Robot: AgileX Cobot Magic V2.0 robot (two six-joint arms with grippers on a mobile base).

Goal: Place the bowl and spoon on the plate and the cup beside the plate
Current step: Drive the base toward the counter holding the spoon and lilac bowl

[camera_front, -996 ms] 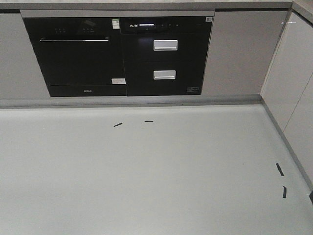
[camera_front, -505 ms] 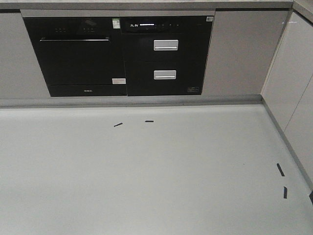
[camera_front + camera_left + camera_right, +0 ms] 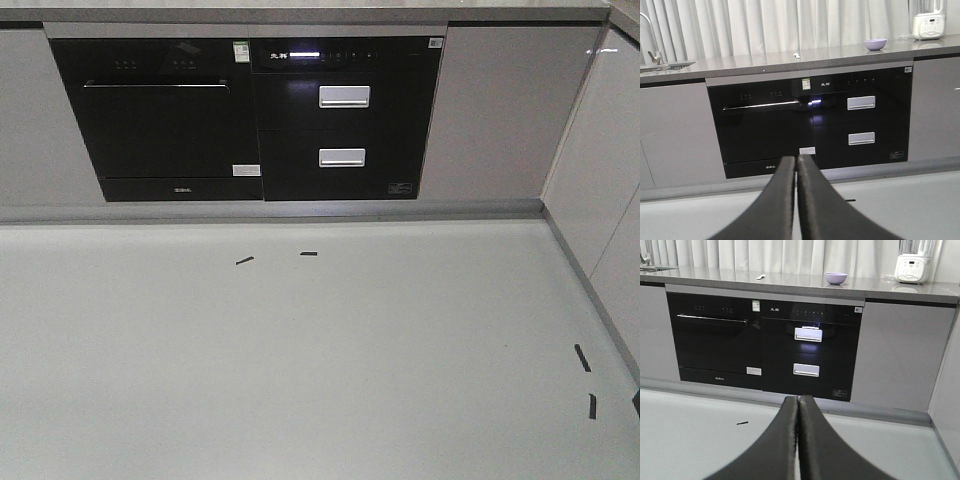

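Lavender-purple, the bowl (image 3: 875, 44) is set on the grey tabletop (image 3: 765, 61) above the black appliances (image 3: 810, 120), and the pale spoon (image 3: 797, 55) is laid well apart to its left. The left hand (image 3: 796, 160) and right hand (image 3: 799, 399) are pressed closed, with nothing held.

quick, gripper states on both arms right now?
Left gripper: closed, holding nothing.
Right gripper: closed, holding nothing.
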